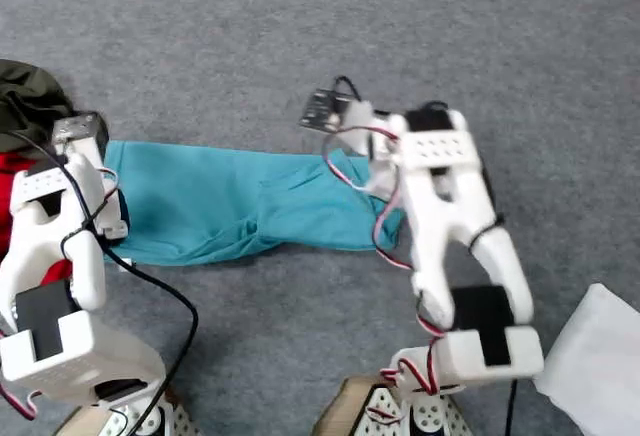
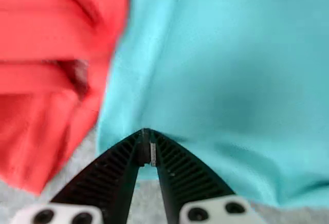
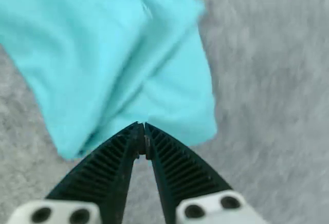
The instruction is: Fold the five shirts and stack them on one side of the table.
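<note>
On the tabletop, teal shirt lies as a long, loosely folded band, centre-left in the high view, creased mid-length. Left jaws are closed together, empty, just over its left edge beside the red shirt. Right jaws are likewise shut and empty, above its right end. Dark shirt is bunched upper left; white cloth sits lower right. Fabric looks light, limp and thin, so it will likely sag, drag on the grey tabletop and wrinkle rather than hold a crease. Best held at edge corners, both ends together, kept taut; a shallow pinch may slip.
</note>
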You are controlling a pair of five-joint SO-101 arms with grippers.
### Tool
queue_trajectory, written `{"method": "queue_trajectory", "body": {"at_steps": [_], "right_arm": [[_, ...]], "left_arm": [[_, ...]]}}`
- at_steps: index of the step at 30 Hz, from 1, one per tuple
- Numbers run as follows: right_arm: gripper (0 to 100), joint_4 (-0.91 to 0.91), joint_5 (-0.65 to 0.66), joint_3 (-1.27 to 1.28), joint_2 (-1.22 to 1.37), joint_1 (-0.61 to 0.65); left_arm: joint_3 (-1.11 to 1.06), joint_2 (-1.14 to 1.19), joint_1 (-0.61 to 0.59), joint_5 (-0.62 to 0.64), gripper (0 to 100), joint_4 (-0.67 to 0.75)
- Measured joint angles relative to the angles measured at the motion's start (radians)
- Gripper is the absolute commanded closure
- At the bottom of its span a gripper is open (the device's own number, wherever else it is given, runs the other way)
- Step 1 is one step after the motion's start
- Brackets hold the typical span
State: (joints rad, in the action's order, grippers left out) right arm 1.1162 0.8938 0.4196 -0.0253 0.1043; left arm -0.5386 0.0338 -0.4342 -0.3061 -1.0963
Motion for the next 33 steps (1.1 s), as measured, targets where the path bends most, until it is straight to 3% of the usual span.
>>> {"method": "queue_trajectory", "body": {"at_steps": [6, 11, 13, 25, 33], "right_arm": [[99.0, -0.048, -0.017, 0.149, -0.13, -0.118], [99.0, -0.049, -0.017, 0.227, -0.186, -0.141], [99.0, -0.049, -0.017, 0.252, -0.203, -0.141], [99.0, -0.049, -0.017, 0.379, -0.33, -0.141], [99.0, -0.049, -0.017, 0.4, -0.361, -0.141]], "left_arm": [[0.193, 0.0, 0.0, 0.0, 98, -0.215], [0.451, 0.002, -0.035, 0.0, 85, -0.358], [0.535, 0.025, -0.046, -0.002, 86, -0.396], [0.786, 0.468, -0.055, -0.074, 87, -0.473], [0.896, 0.621, -0.055, -0.074, 87, -0.474]]}}
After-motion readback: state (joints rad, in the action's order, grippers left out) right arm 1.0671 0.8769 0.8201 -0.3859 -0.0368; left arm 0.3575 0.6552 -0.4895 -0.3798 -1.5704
